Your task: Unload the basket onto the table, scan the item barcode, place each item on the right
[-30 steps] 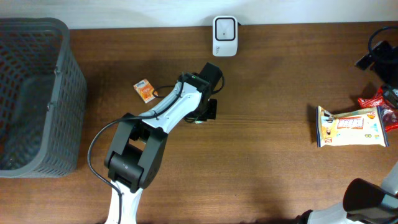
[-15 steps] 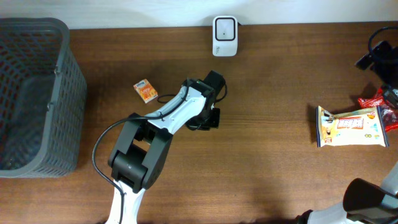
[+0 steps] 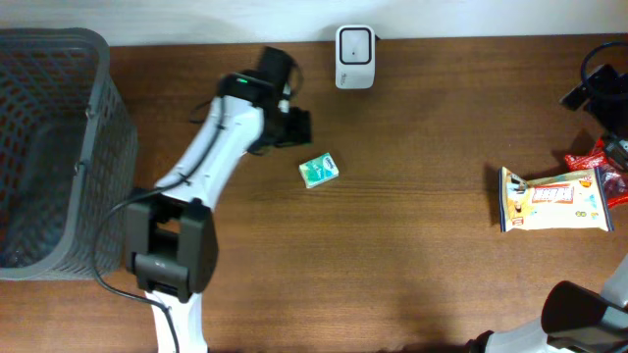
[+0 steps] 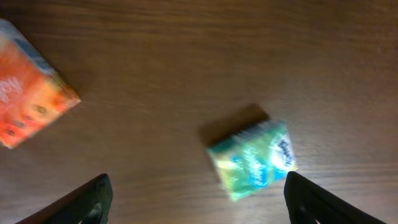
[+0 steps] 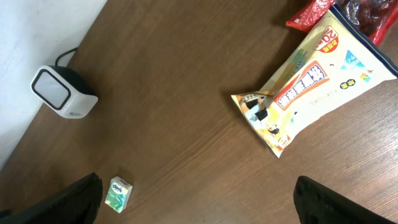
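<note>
Green packet (image 3: 319, 170) dropped, lying free; left gripper (image 3: 297, 127) now open, empty, swung up-left; right gripper (image 5: 199, 199) wide, empty.

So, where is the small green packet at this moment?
Overhead view: the green packet lies near the middle of the table, below the white scanner and just right of the open left gripper.
</note>
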